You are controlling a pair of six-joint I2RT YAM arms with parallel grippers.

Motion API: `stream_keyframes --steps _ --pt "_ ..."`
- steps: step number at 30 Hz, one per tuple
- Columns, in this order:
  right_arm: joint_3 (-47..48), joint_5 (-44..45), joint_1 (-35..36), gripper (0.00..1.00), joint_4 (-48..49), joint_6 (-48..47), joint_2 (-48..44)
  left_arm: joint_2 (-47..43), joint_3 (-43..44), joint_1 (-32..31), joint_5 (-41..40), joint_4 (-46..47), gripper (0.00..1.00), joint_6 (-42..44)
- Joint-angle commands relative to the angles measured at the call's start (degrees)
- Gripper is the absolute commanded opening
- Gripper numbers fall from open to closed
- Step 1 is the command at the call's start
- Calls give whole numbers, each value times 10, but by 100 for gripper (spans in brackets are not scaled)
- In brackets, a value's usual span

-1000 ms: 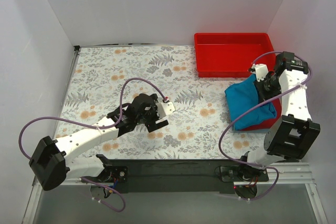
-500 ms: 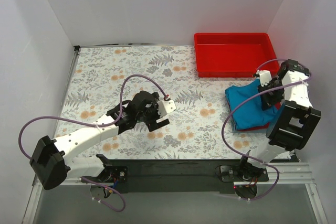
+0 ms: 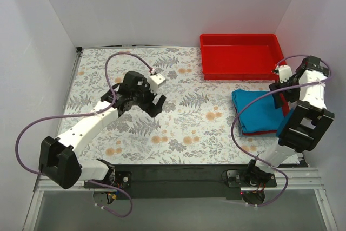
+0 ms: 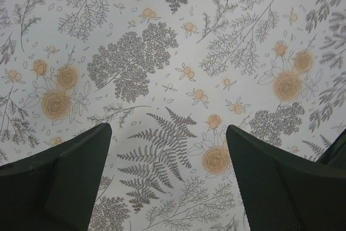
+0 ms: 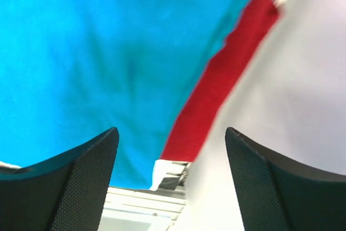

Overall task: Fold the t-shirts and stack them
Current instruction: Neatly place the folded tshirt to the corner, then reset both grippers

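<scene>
1. Teal-blue t-shirt (image 3: 258,111): folded, lying on the red t-shirt (image 3: 264,132), right of frame, below the red tray (image 3: 232,74).
2. Right gripper (image 5: 170,133): jaws spread, empty, over the stack's right edge. Advice: lift straight, snagging no cloth.
3. Left gripper (image 4: 167,128): jaws spread, empty, centre-left over the tablecloth (image 4: 162,52).

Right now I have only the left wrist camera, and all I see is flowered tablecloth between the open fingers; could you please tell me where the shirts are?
Observer: The teal shirt lies folded at the right side of the table, on top of a red shirt whose edge shows beneath it.
Operator: Thank you. Is the right gripper holding either of them?
Observer: No. The right gripper is open with nothing between its fingers, and it hangs above the edge of that pile.
Operator: And where is the tray?
Observer: The red tray sits at the far right of the table, just beyond the pile.
</scene>
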Motion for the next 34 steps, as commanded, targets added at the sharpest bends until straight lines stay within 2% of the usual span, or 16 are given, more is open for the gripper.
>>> stream_keyframes --steps 1,4,8,12,13,17,18,24,30,34 --pt "45 -9 -1 87 9 -5 -31 2 39 53 89 -31 87 -88" --pt "61 -42 9 89 -12 2 -52 14 59 111 145 -44 87 -148" --pt "74 -106 53 98 -32 39 -87 39 90 184 196 -64 87 -218" --pt "84 -187 144 98 -22 120 -103 63 128 298 292 -78 87 -245" --pt "87 -215 160 98 -13 140 -102 69 137 308 302 -89 87 -233" --pt "58 -262 236 98 44 239 -93 106 172 318 278 -153 87 -185" --pt "46 -271 257 98 69 251 -94 105 171 341 279 -165 87 -175" --pt "-96 -271 343 98 146 287 -134 57 84 351 234 -131 87 -143" --pt "-196 -250 383 98 180 307 -186 32 28 350 207 -102 87 -134" --pt "-189 -251 383 98 184 318 -192 52 64 351 200 -118 87 -134"
